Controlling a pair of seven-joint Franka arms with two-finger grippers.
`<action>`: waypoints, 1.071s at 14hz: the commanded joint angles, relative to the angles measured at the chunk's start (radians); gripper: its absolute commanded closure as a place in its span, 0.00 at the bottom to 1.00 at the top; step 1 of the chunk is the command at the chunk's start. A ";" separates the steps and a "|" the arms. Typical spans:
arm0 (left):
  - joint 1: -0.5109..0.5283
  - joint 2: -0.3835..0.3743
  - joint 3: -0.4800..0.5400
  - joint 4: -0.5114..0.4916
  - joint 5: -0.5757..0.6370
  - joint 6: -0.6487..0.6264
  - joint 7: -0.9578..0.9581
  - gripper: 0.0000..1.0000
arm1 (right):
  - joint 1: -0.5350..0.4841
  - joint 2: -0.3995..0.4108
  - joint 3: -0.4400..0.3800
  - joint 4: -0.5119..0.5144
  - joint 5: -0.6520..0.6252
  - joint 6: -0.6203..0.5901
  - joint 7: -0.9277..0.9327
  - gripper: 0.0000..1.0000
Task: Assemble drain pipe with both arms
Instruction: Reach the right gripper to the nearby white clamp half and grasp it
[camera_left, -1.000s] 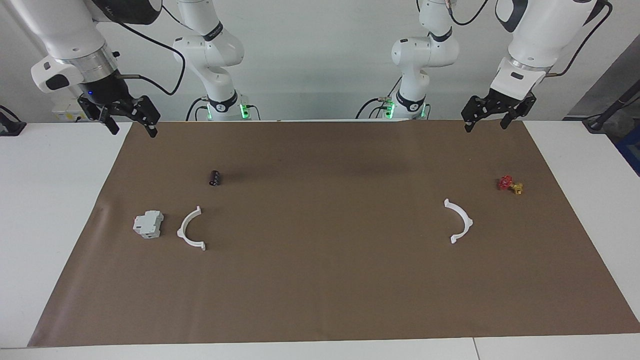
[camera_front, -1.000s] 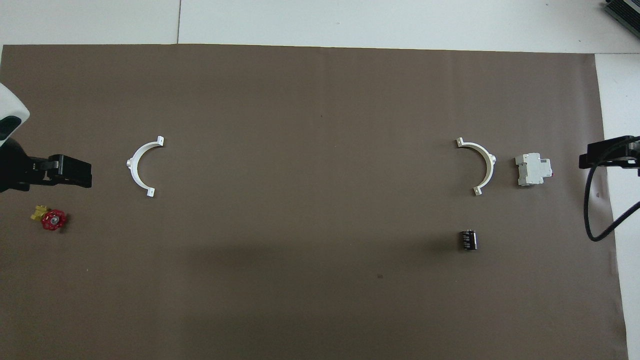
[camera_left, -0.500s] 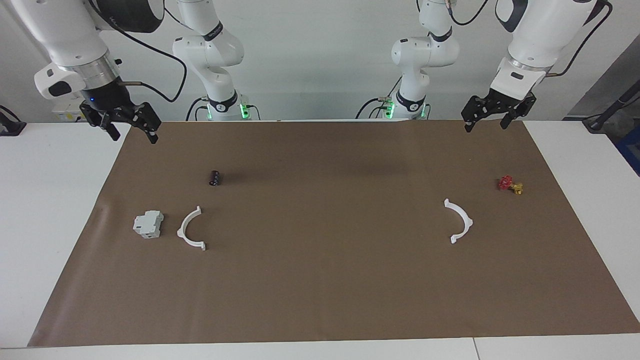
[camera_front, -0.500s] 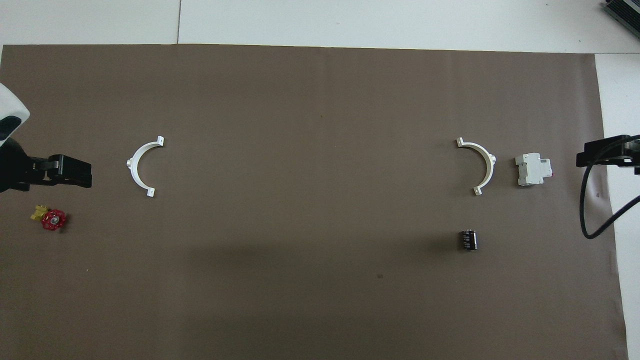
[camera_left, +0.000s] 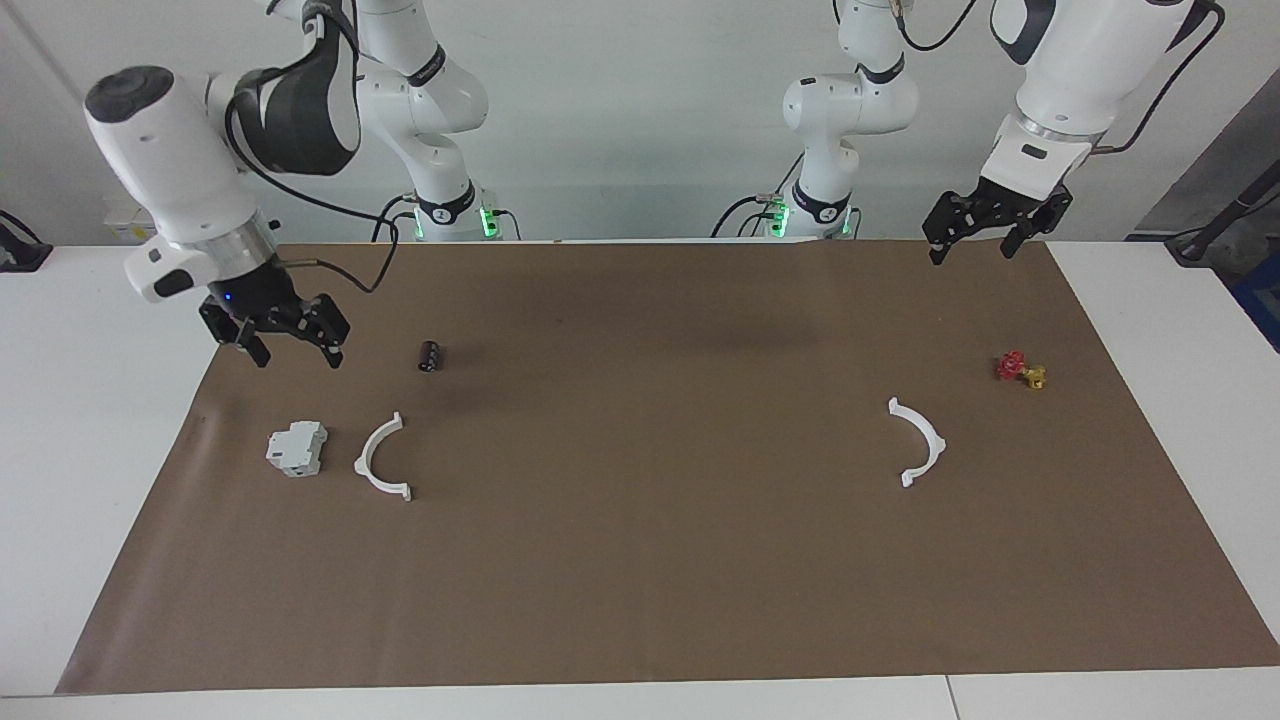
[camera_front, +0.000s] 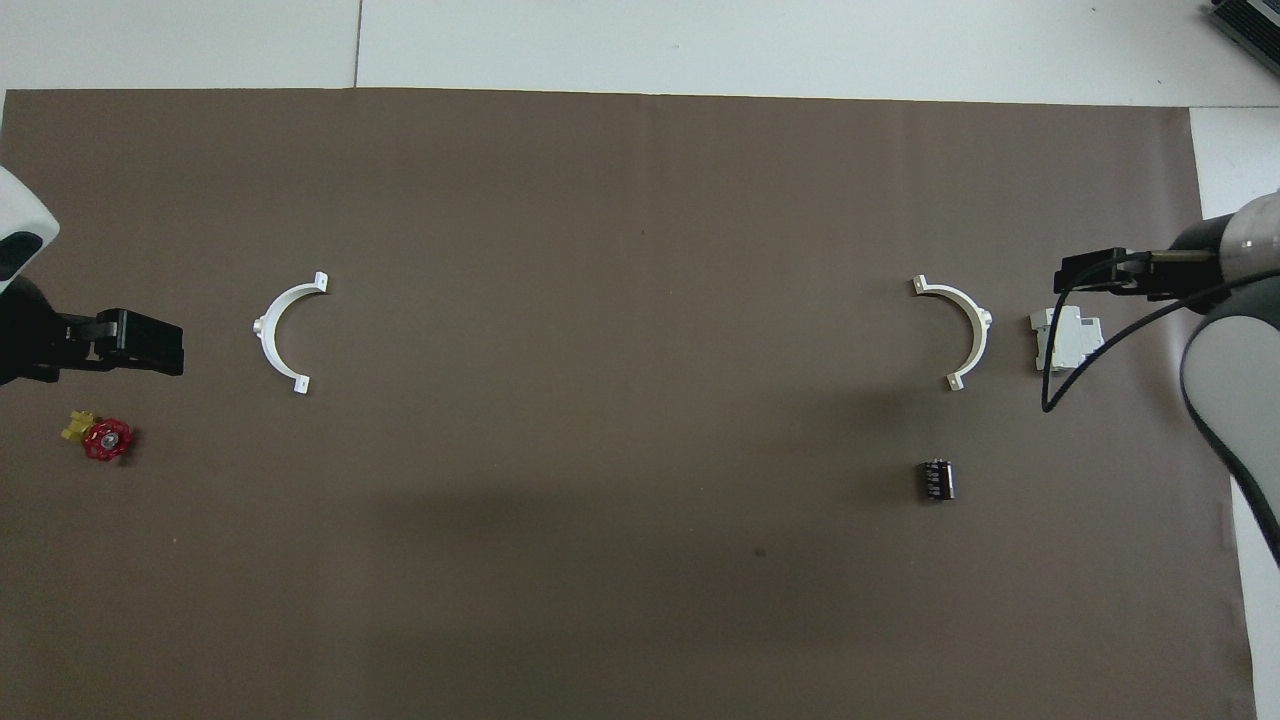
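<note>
Right gripper (camera_left: 293, 345) was up in the air over the brown mat (camera_left: 640, 560) at the right arm's end of the worktop (camera_left: 90, 480), fingers spread, holding nothing. Grey block (camera_left: 297, 448) sat on the mat with one white half-ring (camera_left: 382, 458) just beside it, not touching. Small black cylinder (camera_left: 430, 356) lay nearer the robots than that half-ring. Second half-ring (camera_left: 918, 441) lay well apart, toward the left arm's end, red-and-gold valve (camera_left: 1020, 370) near it. Left gripper (camera_left: 985, 242) waited over the mat at the left arm's end, fingers apart, empty.
</note>
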 joint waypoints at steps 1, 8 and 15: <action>-0.011 -0.026 0.011 -0.033 -0.015 0.020 0.010 0.00 | -0.003 0.139 0.007 0.011 0.060 0.142 -0.086 0.00; -0.011 -0.027 0.011 -0.040 -0.015 0.022 0.012 0.00 | -0.005 0.243 0.010 -0.076 0.080 0.322 -0.449 0.00; -0.011 -0.030 0.011 -0.040 -0.015 0.028 0.010 0.00 | -0.023 0.271 0.008 -0.135 0.162 0.348 -0.648 0.00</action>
